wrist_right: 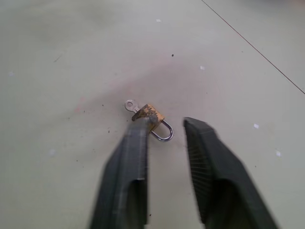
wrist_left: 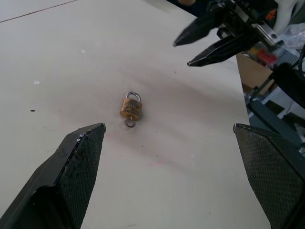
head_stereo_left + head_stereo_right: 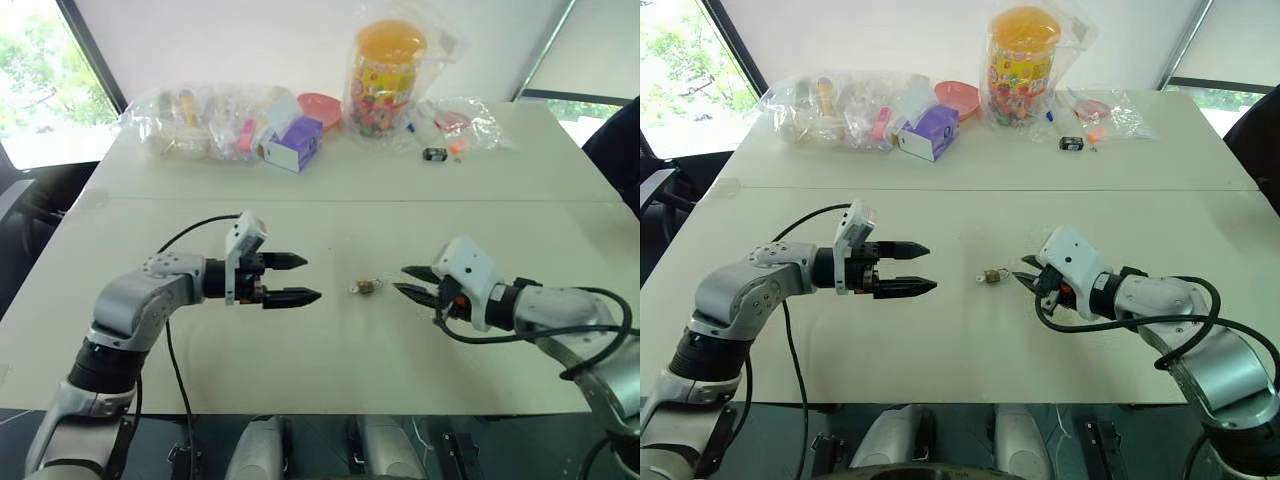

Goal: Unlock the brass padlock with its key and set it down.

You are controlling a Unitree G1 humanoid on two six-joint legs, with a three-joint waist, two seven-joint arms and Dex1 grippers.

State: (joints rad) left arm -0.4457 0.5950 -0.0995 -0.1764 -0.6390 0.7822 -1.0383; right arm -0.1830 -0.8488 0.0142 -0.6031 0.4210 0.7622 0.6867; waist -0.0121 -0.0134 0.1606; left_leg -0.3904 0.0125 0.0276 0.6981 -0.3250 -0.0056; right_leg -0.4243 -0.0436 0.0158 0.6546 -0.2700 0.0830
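The small brass padlock lies flat on the white table, between my two grippers and touched by neither. Its key sticks out of the body, and the silvery shackle points toward my right gripper. To its left, my left gripper hovers with its black fingers wide open and aimed at the lock. My right gripper is close on the other side, open, with its tips just short of the shackle. In the right wrist view one finger overlaps the edge of the lock body.
Along the far side of the table sit clear bags of toys, a purple and white box, a pink bowl, a tall yellow jar and a small black item with an orange bit. A seam crosses the tabletop.
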